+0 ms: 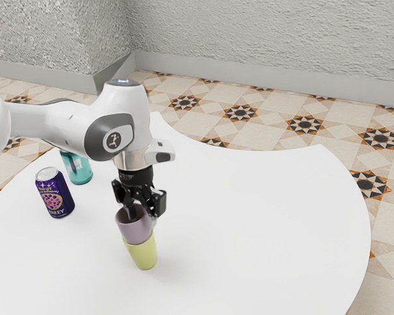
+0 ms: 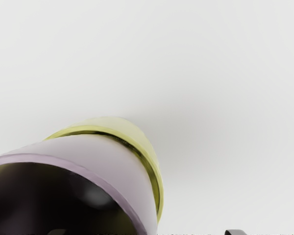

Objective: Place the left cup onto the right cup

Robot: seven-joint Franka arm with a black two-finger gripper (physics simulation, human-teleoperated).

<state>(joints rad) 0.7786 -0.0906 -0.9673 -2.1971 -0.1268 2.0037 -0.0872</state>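
A mauve cup [image 1: 132, 227] sits nested in the mouth of a yellow-green cup [image 1: 142, 252] that stands upright on the white table [image 1: 262, 216]. My gripper [image 1: 138, 211] is right above them, its black fingers straddling the mauve cup's rim; whether they still press on it cannot be told. In the wrist view the mauve cup [image 2: 93, 166] lies close under my hand, its dark inside facing the camera, and the yellow-green cup's rim [image 2: 137, 142] rings it just beyond.
A purple soda can [image 1: 54, 191] stands on the table at the exterior view's left. A teal soda can is just behind it, partly hidden by my arm. The table's curved edge runs along the exterior view's right.
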